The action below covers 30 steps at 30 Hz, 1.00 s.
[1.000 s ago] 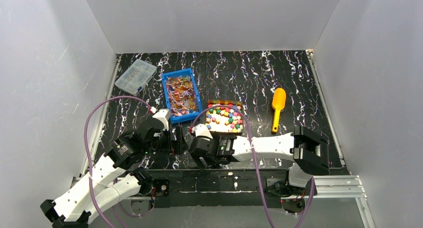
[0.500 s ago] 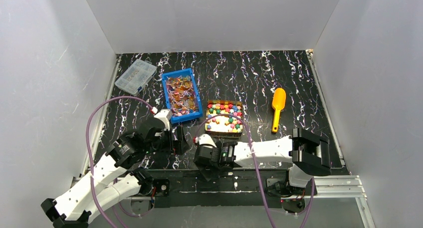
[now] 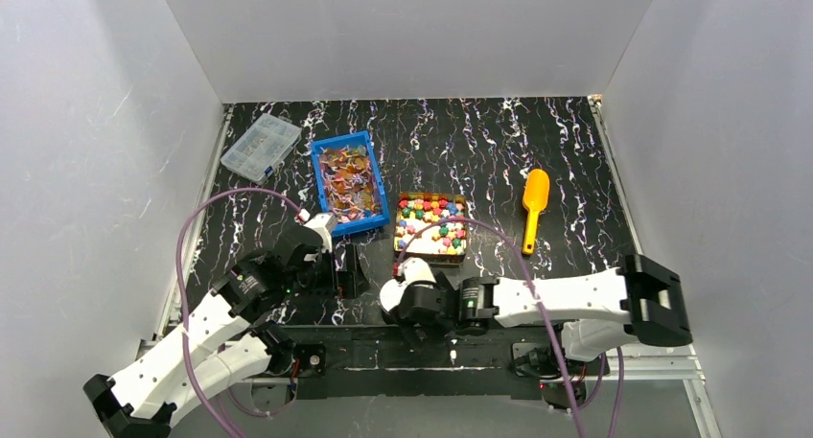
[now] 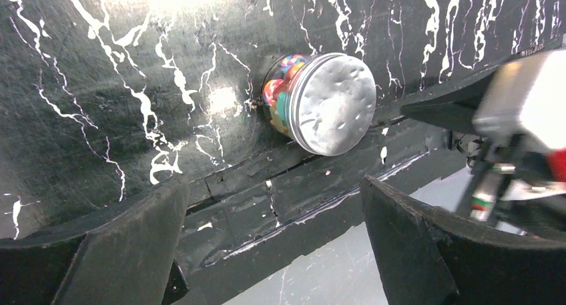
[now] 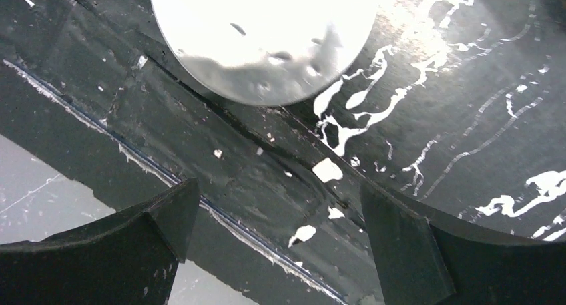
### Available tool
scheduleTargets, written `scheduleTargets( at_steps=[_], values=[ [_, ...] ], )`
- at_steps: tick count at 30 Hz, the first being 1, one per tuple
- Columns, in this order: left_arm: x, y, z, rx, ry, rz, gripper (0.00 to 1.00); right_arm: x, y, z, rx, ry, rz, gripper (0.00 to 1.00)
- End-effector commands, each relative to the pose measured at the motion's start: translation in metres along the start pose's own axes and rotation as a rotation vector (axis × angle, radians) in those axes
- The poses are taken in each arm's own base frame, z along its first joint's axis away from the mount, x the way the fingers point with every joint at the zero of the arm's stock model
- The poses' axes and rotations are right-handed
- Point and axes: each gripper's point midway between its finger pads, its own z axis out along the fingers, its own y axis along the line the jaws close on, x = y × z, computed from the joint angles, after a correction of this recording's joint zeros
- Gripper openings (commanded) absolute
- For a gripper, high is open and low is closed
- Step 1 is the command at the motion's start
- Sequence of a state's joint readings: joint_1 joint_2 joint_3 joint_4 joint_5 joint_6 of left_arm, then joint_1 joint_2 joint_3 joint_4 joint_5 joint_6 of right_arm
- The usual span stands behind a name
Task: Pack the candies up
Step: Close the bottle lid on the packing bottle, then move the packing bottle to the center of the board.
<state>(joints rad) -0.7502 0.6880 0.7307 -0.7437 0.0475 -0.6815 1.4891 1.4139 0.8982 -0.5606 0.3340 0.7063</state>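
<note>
I am watching both pincers standing spread as wide as they go, and neither is holding anything. The left gripper is hovering over the near edge of the black marbled table. Its dark fingers are framing a small jar without touching it. The jar is standing upright with a silvery-white lid on its mouth, and coloured candies are showing through its wall. The right gripper is hanging just beside that lid, whose round face is filling the top of its wrist view. Farther back, wrapped candies are sitting in a blue bin and round candies are filling a brown tray. An orange scoop is lying to the tray's right, and a clear compartment box is resting at the far left.
</note>
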Motion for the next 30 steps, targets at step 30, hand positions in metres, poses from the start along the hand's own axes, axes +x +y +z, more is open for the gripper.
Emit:
scheduleTargets(
  at_steps=[30],
  values=[
    [0.079, -0.008, 0.046, 0.255, 0.194, -0.180, 0.75, -0.087, -0.049, -0.033, -0.001, -0.268, 0.136, 0.98]
  ],
)
